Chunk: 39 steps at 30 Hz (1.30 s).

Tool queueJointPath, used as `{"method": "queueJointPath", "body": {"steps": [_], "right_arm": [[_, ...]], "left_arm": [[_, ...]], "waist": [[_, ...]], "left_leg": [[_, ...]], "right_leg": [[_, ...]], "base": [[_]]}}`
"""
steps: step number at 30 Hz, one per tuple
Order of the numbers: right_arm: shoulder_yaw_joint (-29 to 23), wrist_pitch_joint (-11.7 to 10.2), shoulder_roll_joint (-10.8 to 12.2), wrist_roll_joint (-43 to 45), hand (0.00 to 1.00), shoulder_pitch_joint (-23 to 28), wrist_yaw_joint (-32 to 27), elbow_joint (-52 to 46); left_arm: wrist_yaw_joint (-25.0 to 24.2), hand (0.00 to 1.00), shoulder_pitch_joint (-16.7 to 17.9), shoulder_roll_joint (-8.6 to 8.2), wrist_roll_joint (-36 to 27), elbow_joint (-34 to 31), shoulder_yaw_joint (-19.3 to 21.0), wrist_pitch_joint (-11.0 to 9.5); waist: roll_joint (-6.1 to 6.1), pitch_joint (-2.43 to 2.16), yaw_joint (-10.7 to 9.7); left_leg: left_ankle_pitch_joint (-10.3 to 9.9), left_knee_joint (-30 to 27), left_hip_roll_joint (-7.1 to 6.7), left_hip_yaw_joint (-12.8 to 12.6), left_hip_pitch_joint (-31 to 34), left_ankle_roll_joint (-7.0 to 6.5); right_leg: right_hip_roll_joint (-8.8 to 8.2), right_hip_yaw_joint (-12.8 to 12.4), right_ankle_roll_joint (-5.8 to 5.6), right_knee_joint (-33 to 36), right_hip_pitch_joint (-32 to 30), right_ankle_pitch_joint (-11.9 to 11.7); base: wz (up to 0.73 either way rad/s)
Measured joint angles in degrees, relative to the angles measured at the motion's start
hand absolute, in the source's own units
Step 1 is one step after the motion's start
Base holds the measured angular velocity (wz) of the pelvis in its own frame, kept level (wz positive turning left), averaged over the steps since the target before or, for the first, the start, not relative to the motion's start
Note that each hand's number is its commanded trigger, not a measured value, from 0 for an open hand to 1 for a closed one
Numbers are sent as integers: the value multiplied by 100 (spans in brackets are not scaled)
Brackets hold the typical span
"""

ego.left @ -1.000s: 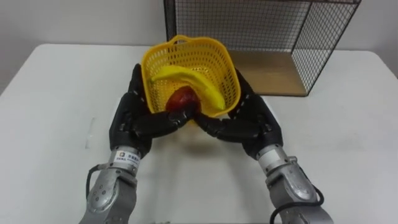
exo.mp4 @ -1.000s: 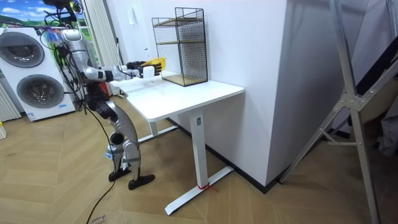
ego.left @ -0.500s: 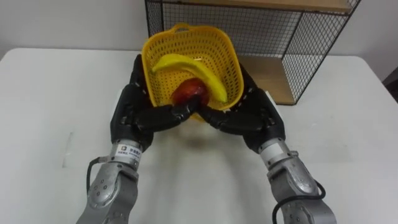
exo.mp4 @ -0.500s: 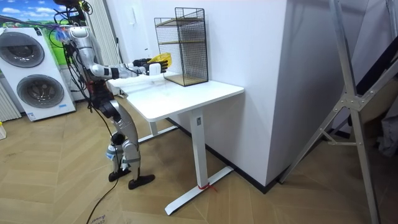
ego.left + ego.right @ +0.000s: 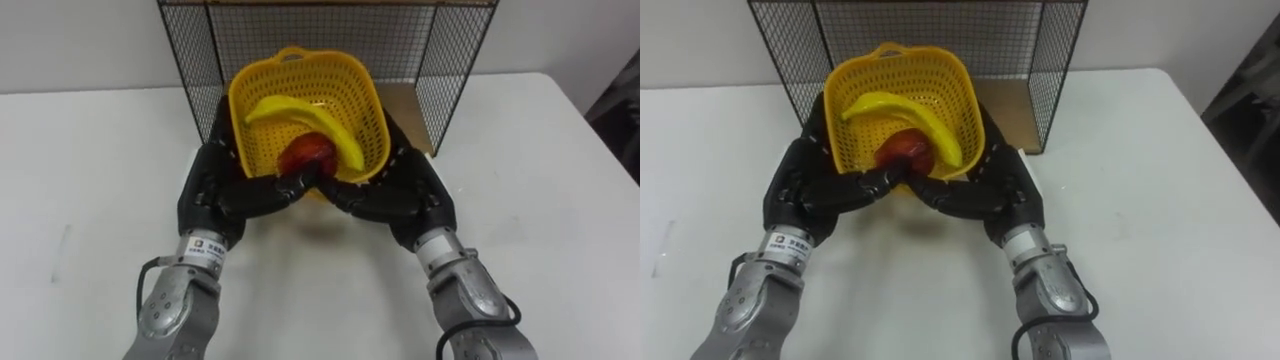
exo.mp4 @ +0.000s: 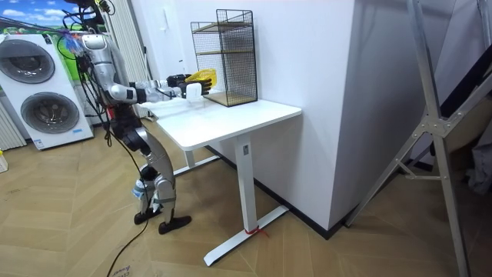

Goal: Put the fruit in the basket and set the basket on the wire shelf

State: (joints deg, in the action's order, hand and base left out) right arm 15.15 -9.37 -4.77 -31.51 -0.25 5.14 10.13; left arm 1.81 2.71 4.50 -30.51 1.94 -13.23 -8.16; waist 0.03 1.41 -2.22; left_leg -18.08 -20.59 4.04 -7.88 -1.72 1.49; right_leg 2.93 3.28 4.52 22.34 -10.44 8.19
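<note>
A yellow plastic basket [image 5: 350, 90] is held up above the white table [image 5: 90, 200], tilted toward me, with a yellow banana [image 5: 310, 120] and a red apple [image 5: 306, 154] inside. My left hand [image 5: 215, 190] cups its left side and underside, and my right hand [image 5: 400, 190] cups its right side, fingers wrapped around the basket. The black wire shelf [image 5: 200, 50] with a wooden floor [image 5: 405, 100] stands right behind the basket, its open front facing me. In the room view I stand at the table's end, the basket [image 6: 201, 77] close to the wire shelf [image 6: 224, 58].
The white table [image 5: 1140, 180] spreads wide on both sides of the shelf. The shelf has an upper wooden level [image 6: 223, 27]. A wall runs behind the table. Washing machines [image 6: 38, 92] stand behind me in the room view.
The basket has moved forward to the shelf's open front, still held by both hands. The view has shifted, so the shelf now sits centred behind the basket.
</note>
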Motion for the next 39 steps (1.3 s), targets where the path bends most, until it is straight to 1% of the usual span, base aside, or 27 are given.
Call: {"method": "queueJointPath", "body": {"steps": [4, 6, 10, 11, 13, 16, 18, 19, 21, 22, 23, 25, 26, 27, 29, 30, 31, 33, 35, 37, 39], "right_arm": [[-3, 0, 22, -94, 0, 45, -45, -1], [-12, 3, 14, -198, 0, 44, -138, -5], [-14, 5, 3, -198, 0, 50, -210, -14], [-11, 5, 2, -197, 0, 48, -254, -14], [-6, 5, -4, -208, 0, 50, -338, -14], [-5, 5, 24, -198, 0, 11, -510, -14], [-6, 11, 37, -199, 0, -24, -634, -13], [-10, 20, 34, -203, 0, -46, -664, -13], [-12, 97, 24, -201, 0, -202, -797, 0], [-13, 117, 25, -201, 0, -260, -821, 26], [-16, 168, 20, -200, 0, -395, -847, 122], [-57, 284, 36, -196, 0, -638, -935, 291], [-60, 377, 38, -191, 0, -829, -1007, 395], [-89, 467, 27, -191, 0, -1022, -1063, 501], [-136, 592, 3, -186, 0, -1286, -1119, 546], [-169, 651, 12, -180, 0, -1447, -1149, 614], [-190, 689, 27, -179, 0, -1520, -1166, 641], [-193, 846, 65, -172, 0, -1802, -1341, 749], [-196, 953, 105, -143, 0, -1989, -1417, 786], [-238, 989, 154, -149, 0, -2233, -1441, 1016], [-365, 1157, 189, -159, 0, -2576, -1450, 1422]], "left_arm": [[-25, 0, -3, -10, -10, 4, -20, 1], [-25, 0, -23, -56, 25, 3, -59, 11], [-10, 0, -43, -103, 78, 3, -62, 30], [19, 0, -77, -106, 86, 4, -73, 31], [72, 0, -156, -107, 112, 39, -122, 30], [161, 0, -387, -109, 122, 219, -180, 37], [189, 0, -672, -132, 140, 466, -180, 61], [201, 0, -741, -137, 139, 533, -180, 72], [318, 0, -946, -138, 121, 619, -165, 214], [350, 0, -986, -139, 128, 619, -154, 238], [434, 0, -1090, -138, 135, 663, -146, 287], [531, 0, -1273, -144, 132, 863, -102, 359], [572, 0, -1411, -165, 130, 1028, -80, 404], [646, 0, -1553, -225, 131, 1161, -22, 465], [672, 0, -1759, -290, 126, 1260, 127, 577], [676, 0, -1932, -331, 78, 1404, 213, 632], [678, 0, -2024, -356, 64, 1476, 263, 668], [848, 0, -2363, -377, -2, 1687, 351, 829], [975, 0, -2575, -380, -19, 1793, 436, 884], [1070, 0, -2753, -398, -46, 1916, 543, 940], [1169, 0, -3052, -460, -46, 2231, 637, 1120]], "waist": [[-4, -3, -101], [-2, -9, -209], [-1, -14, -319], [2, -16, -347], [10, -19, -354], [20, -30, -316], [19, -30, -267], [20, -30, -251], [23, -32, -216], [24, -33, -209], [25, -33, -201], [24, -32, -200], [21, -30, -197], [10, -33, -188], [-13, -20, -160], [-20, -22, -105], [-21, -22, -81], [-31, -18, -35], [-51, -5, -18], [-67, 2, 3], [-71, 1, 53]], "left_leg": [[158, 253, -22, 5, -90, 20], [251, 398, -51, 11, -82, 7], [299, 493, -82, -2, -94, -10], [299, 498, -84, 1, -119, -10], [315, 585, -79, -1, -237, -23], [338, 703, -95, -35, -405, -42], [346, 736, -120, -48, -454, -58], [352, 757, -128, -50, -462, -68], [373, 888, -149, -60, -492, -98], [381, 901, -150, -63, -496, -103], [388, 906, -145, -65, -512, -109], [397, 917, -149, -68, -604, -120], [402, 931, -154, -72, -656, -128], [404, 933, -154, -79, -684, -131], [409, 934, -160, -86, -688, -139], [409, 935, -161, -88, -699, -140], [410, 936, -160, -84, -704, -140], [410, 939, -158, -75, -704, -140], [411, 940, -157, -81, -696, -139], [412, 944, -155, -77, -692, -140], [415, 954, -155, -71, -692, -145]], "right_leg": [[12, -22, -37, -188, 56, -75], [7, -34, -42, -317, 43, -166], [6, -73, -46, -386, 53, -227], [8, -79, -13, -406, 89, -263], [29, -98, -10, -507, 206, -310], [40, -148, -37, -567, 327, -334], [25, -155, -56, -575, 356, -342], [25, -155, -60, -578, 354, -345], [24, -151, -75, -637, 360, -394], [20, -147, -78, -666, 374, -419], [10, -143, -72, -691, 409, -478], [4, -140, -75, -705, 484, -486], [0, -127, -80, -724, 531, -484], [-3, -116, -88, -758, 567, -489], [-4, -117, -98, -782, 566, -499], [-4, -131, -98, -777, 567, -499], [-3, -132, -98, -777, 569, -500], [-5, -125, -97, -775, 569, -501], [-4, -115, -97, -785, 567, -501], [-7, -103, -96, -798, 574, -502], [-9, -98, -101, -837, 591, -521]], "base": [[-4], [0], [-5], [-4], [-4], [-8], [-4], [-5], [-6], [-7], [-6], [-6], [0], [0], [0], [-3], [0], [0], [2], [0], [0]]}}
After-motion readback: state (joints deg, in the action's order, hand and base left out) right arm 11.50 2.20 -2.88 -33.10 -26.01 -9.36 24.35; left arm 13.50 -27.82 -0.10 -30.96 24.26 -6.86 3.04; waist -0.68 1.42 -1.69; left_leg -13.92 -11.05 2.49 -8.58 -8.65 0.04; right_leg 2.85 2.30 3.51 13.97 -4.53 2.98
